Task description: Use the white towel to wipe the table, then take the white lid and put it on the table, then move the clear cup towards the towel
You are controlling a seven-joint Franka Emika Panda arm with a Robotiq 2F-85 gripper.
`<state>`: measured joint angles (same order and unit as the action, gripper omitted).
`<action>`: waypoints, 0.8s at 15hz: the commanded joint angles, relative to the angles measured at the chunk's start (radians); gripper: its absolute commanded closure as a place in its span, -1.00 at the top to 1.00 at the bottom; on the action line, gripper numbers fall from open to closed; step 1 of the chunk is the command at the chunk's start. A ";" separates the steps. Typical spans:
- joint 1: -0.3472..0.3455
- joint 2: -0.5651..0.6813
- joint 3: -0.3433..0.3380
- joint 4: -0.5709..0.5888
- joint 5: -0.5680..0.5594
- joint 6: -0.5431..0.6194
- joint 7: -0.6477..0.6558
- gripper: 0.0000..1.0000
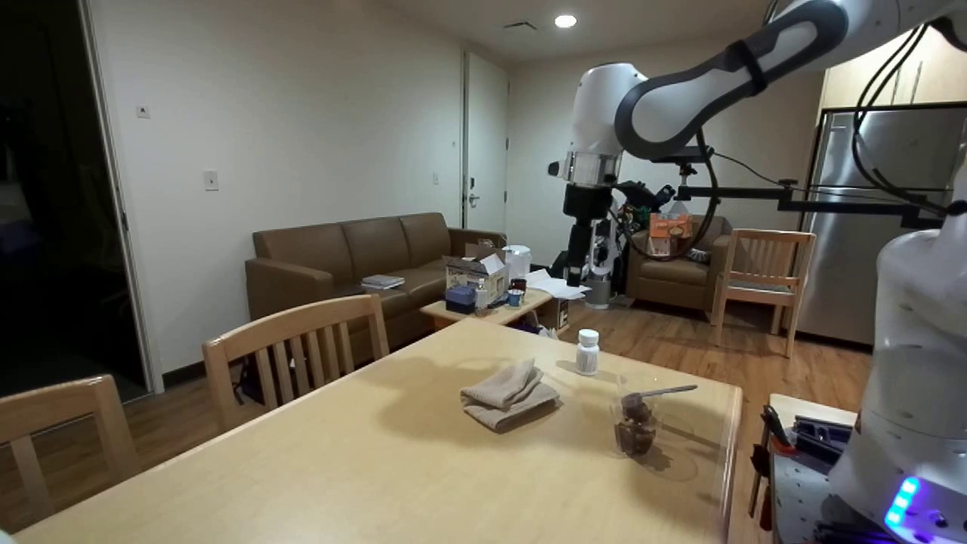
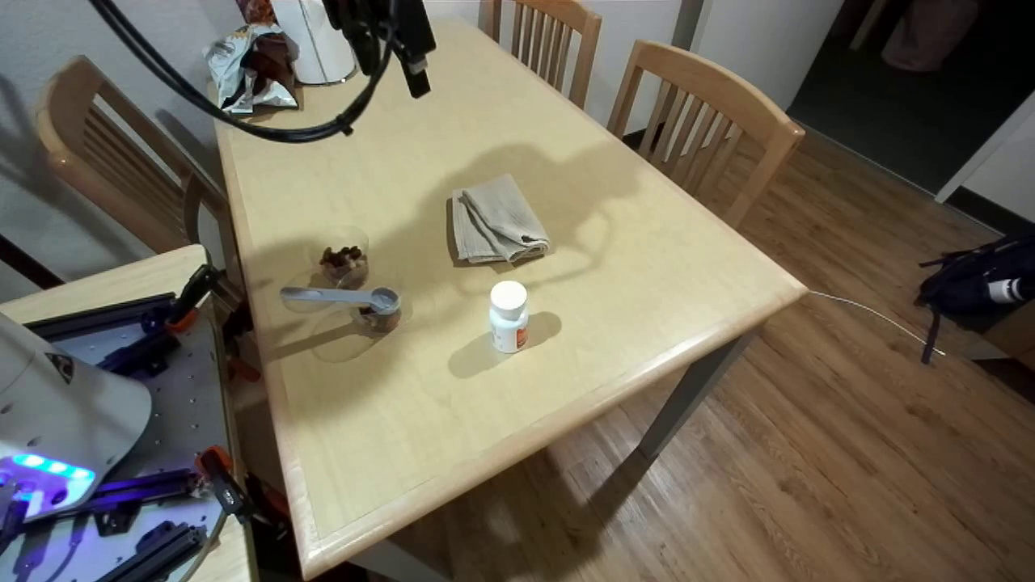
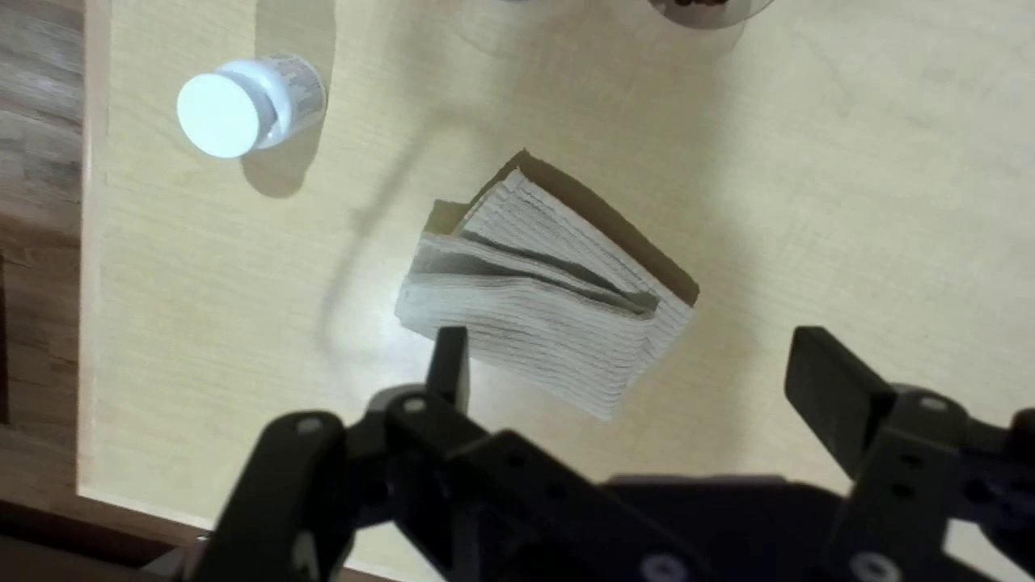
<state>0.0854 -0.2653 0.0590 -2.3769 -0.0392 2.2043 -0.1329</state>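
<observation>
So the black two-finger gripper (image 3: 635,368) hangs up over the light wood rectangular table (image 2: 437,420), fingers (image 3: 837,396) wide apart. The pale ribbed cloth towel (image 3: 534,323) just lies there folded on it, near a small white plastic bottle (image 2: 509,330) with its round white lid (image 2: 508,297) on. Two clear plastic cups (image 2: 346,263) holding dark brown stuff (image 1: 634,438) stand close together, a grey long-handled scoop (image 2: 327,296) atop one.

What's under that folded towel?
The folded ribbed towel lies on the wood-grain table, visible all around it; anything else directly underneath is covered and cannot be seen.
</observation>
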 commanded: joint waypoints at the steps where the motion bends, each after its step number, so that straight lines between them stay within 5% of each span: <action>1: 0.023 0.143 0.003 0.121 -0.026 -0.047 -0.139 1.00; 6: 0.025 0.260 0.011 0.198 -0.087 -0.090 -0.316 1.00; 12: 0.022 0.262 0.016 0.183 -0.091 -0.089 -0.276 1.00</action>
<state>0.1165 -0.0039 0.0651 -2.1955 -0.1302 2.1178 -0.4090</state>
